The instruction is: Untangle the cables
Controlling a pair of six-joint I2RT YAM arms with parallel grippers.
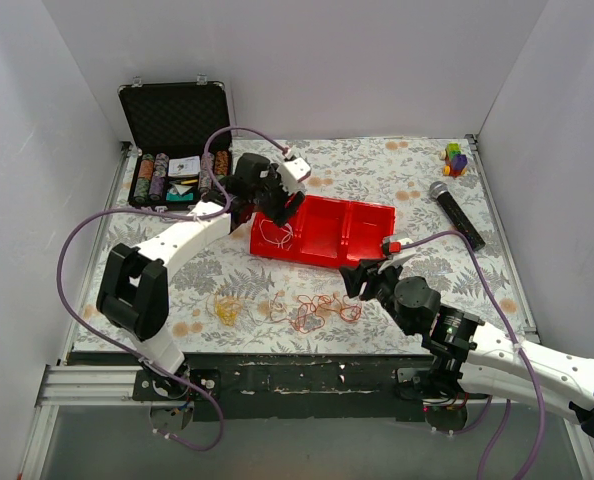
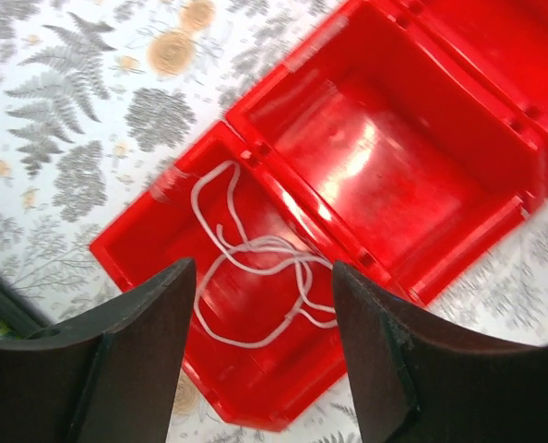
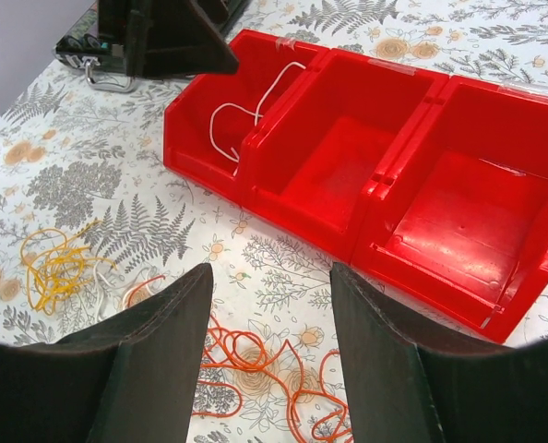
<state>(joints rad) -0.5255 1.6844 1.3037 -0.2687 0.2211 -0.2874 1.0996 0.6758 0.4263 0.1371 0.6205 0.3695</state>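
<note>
A thin white cable [image 2: 256,268] lies loose in the left compartment of the red tray [image 1: 372,215]; it also shows in the top view [image 1: 274,235] and the right wrist view [image 3: 232,125]. My left gripper [image 2: 263,277] hovers open and empty just above it. An orange cable clump [image 1: 322,312] lies on the table in front of the tray, also seen in the right wrist view [image 3: 256,365]. A yellow clump [image 1: 226,310] lies further left, also in the right wrist view [image 3: 57,268]. A red-and-white strand [image 3: 136,288] lies between them. My right gripper [image 3: 269,286] is open and empty above the orange clump.
An open black case [image 1: 177,150] of poker chips stands at the back left. A black microphone [image 1: 457,212] and a small coloured toy [image 1: 456,158] lie at the back right. The tray's middle [image 3: 334,161] and right compartments hold nothing.
</note>
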